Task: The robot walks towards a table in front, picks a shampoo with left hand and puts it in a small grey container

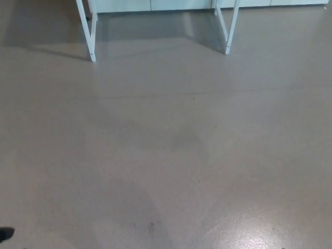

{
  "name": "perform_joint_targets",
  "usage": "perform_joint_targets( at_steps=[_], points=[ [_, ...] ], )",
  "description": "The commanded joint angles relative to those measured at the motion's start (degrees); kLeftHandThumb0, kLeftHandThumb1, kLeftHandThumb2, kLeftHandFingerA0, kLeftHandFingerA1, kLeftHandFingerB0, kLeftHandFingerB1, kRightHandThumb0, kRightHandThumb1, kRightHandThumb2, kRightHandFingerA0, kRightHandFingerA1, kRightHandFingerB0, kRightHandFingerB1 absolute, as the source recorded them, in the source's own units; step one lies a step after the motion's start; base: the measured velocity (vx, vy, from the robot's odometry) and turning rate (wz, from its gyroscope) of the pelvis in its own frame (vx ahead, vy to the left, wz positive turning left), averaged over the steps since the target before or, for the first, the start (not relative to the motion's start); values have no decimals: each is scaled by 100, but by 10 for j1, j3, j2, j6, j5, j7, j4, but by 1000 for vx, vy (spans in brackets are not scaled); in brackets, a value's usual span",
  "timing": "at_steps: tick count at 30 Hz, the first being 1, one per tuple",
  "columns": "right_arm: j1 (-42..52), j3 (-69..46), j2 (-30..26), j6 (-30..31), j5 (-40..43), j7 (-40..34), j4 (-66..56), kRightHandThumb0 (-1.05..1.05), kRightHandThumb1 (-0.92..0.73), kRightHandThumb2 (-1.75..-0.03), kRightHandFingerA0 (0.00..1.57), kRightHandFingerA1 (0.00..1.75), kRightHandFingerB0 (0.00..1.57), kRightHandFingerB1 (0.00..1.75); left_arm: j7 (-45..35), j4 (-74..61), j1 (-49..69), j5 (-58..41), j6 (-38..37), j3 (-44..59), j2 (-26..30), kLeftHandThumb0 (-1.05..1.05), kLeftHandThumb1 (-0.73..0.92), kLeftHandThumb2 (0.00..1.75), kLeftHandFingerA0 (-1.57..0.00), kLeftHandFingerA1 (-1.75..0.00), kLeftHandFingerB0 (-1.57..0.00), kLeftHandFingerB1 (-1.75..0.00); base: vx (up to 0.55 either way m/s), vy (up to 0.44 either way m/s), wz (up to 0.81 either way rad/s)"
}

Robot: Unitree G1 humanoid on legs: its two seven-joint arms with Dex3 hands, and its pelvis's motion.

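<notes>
Head view: only bare floor [166, 155] and two white table legs [92, 36] [231, 26] with white cabinet fronts behind them at the top edge. Tabletop, shampoo and grey container are all out of frame. Left hand and right hand don't show, so I can't tell their opening or what they hold. Dark speck [5, 234] at the lower left is too small to identify.

Expect the bottle to be light, stiff and slick, so grip it mid-body. Open floor ahead; the legs and the cabinets behind them are the only obstacles.
</notes>
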Motion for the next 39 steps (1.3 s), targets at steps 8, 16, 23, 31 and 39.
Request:
perform_joint_targets(
  at_steps=[8,16,23,31,39],
  points=[
    [16,-6,-13,-39,24,26,78,-31,-68,-60,62,43,44,36,4,61,20,24,-5,-16,28,-43,65,59,-52,-65,-32,-32,4,0,2],
    [38,-4,-12,-65,30,34,85,-30,-70,-61,59,43,45,37,6,63,26,21,-10,-32,30,-46,66,60,-55,-70,-33,-32,1,0,3],
    [47,7,-7,-71,25,39,89,-31,-70,-61,60,43,45,37,12,60,31,34,-7,-44,38,-46,66,60,-53,-55,-33,-32,111,184,-13],
    [61,15,3,-73,25,45,109,-29,-71,-61,60,43,44,37,-4,61,33,26,-22,-41,38,-39,67,60,-55,-65,-32,-33,215,28,-2],
    [83,24,3,-75,18,45,115,-30,-72,-61,60,43,45,37,0,66,50,34,-28,-51,35,-40,67,59,-56,-67,-33,-34,290,-83,15]
  ],
)
